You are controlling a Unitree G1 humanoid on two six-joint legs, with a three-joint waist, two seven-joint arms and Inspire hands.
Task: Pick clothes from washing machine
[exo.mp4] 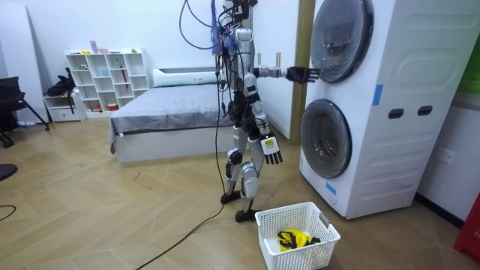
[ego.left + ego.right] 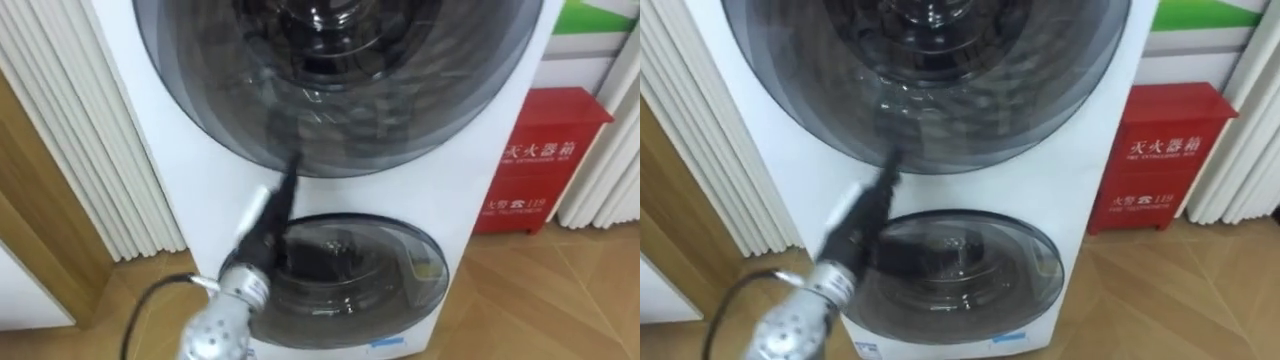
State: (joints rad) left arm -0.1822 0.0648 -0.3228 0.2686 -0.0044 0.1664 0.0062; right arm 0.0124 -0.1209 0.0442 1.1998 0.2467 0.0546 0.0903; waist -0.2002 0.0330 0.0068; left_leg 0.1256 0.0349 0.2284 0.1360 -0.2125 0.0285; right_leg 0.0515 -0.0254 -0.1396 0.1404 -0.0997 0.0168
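A: Entry one, left hand (image 2: pixel 272 205). State?

B: The arm reaches forward from the lower left. The fingers are straight and held together, holding nothing. Their tips lie at the lower-left rim of the upper door (image 2: pixel 340 90) of the stacked washing machine (image 1: pixel 409 97). Whether they press on it or merely touch cannot be told.

A: Right hand?

B: In the room view the right hand (image 1: pixel 271 151) hangs beside the thigh, fingers relaxed and slightly spread, empty.

A: Clothes?

B: Both round doors are shut. The upper glass is dark and cut off by the top edge of the eye views. Drum metal shows faintly, but any load behind it cannot be made out. The lower door (image 2: pixel 345 270) is partly covered by the forearm and carries glare. A yellow-and-black item (image 1: pixel 295 239) lies in the white basket (image 1: pixel 264 225) on the floor, near the robot's feet and the machine's lower door.

A: Edges and free room?

B: The robot stands upright, close to the machine's front. A ribbed white panel (image 2: pixel 85 120) sits just beside the machine on the robot's left, and a red cabinet (image 2: pixel 545 150) just beside it on the right. Open wood floor runs back to the bed (image 1: pixel 172 112).
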